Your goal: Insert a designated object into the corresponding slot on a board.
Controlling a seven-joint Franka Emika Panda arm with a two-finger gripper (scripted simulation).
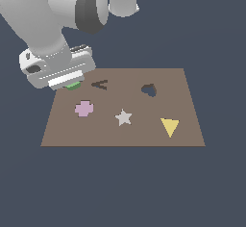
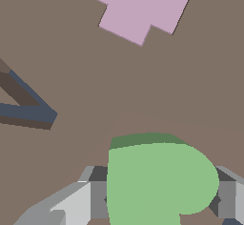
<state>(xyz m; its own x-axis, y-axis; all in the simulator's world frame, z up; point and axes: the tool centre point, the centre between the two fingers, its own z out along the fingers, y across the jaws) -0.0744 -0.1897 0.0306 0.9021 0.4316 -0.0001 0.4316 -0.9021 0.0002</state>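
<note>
Green heart block (image 2: 159,183) sits between the fingers (image 2: 97,198) of the hand (image 2: 159,195), pinched from both sides, low over the brown board (image 1: 144,134) near its far corner at the exterior view's left. Just beside it lies the A-shaped cutout (image 1: 100,84); the pink cross (image 1: 84,108) is near. The heart slot (image 1: 149,90) lies well apart.

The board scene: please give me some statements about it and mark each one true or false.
1. The green block sits between the fingers of the hand. True.
2. The heart-shaped slot is already filled. False: it is an empty dark cutout.
3. The pink cross lies on the board. True.
4. The yellow triangle is under the hand. False: it lies far off, toward the exterior view's right.
5. The white star lies between cross and triangle. True.
</note>
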